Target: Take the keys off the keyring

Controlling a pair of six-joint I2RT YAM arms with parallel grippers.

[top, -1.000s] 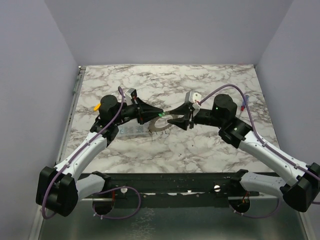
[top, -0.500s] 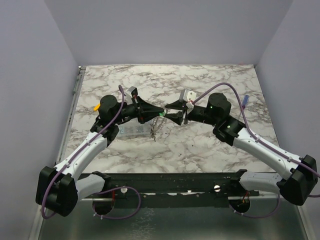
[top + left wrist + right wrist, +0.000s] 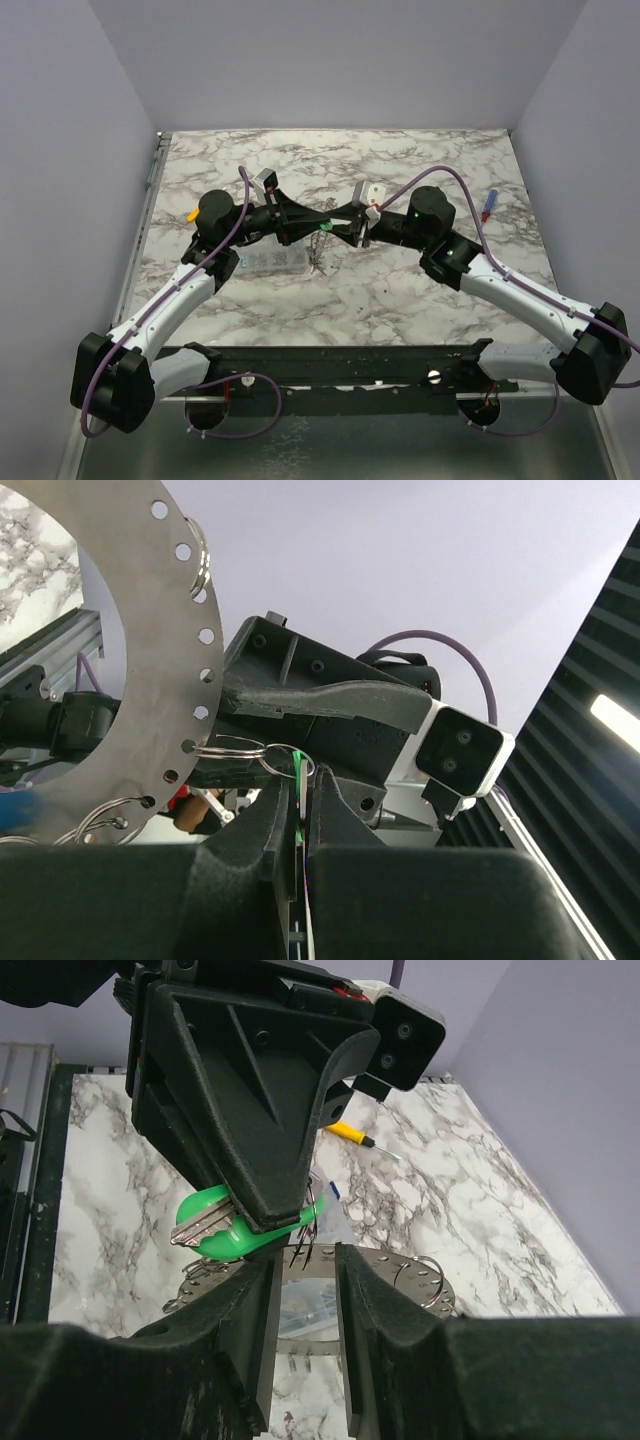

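The left hand [image 3: 300, 792] is pinching the green key [image 3: 225, 1234] — the spread right hand [image 3: 305, 1260] at 3 o'clock, closing off-target, could be knocking it loose.

- Both my arms match: the left arm [image 3: 170, 300] and the right arm [image 3: 530, 300] have white link shells with black joint housings.
- A purple cable [image 3: 238, 205] runs along each.
- The jaws are black wedges, with small screw heads [image 3: 318, 666] showing.
- The wrist camera [image 3: 458, 755] is black-faced with two lenses.
- A green light [image 3: 413, 212] glows on the right arm.
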